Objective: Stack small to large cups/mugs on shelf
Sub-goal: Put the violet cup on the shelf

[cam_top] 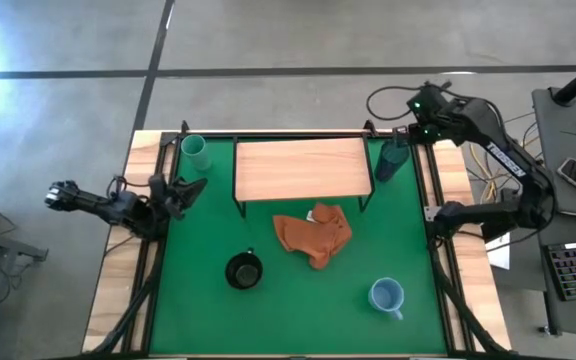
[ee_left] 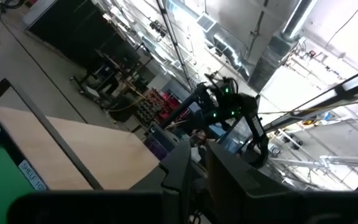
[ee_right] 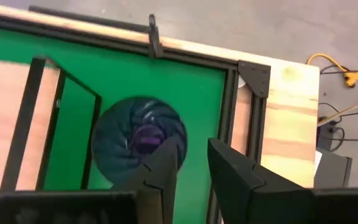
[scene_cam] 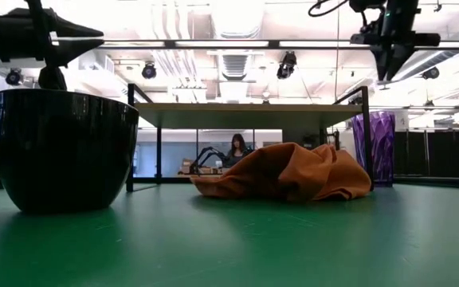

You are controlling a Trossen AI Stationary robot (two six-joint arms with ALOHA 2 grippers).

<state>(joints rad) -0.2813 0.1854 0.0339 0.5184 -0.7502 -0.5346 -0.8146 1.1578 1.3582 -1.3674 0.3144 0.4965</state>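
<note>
The shelf (cam_top: 301, 168) stands on its thin black legs at the far middle of the green mat, with nothing on its plank. The teal-green cup (cam_top: 196, 150) is upright at its left end and the dark purple cup (cam_top: 390, 160) (scene_cam: 377, 147) at its right end, both on the mat. The black mug (cam_top: 243, 270) (scene_cam: 62, 147) sits near centre-left and the light blue mug (cam_top: 386, 295) near right. My right gripper (cam_top: 400, 140) (ee_right: 193, 158) hangs open high above the purple cup (ee_right: 129, 143), pointing down. My left gripper (cam_top: 190, 192) (ee_left: 199, 165) is open at the left edge, level, clear of everything.
A crumpled orange cloth (cam_top: 313, 235) (scene_cam: 285, 174) lies on the mat just in front of the shelf, between the two mugs. A black frame rail (ee_right: 229, 112) borders the mat close to the purple cup. Bare mat lies between the black mug and the light blue mug.
</note>
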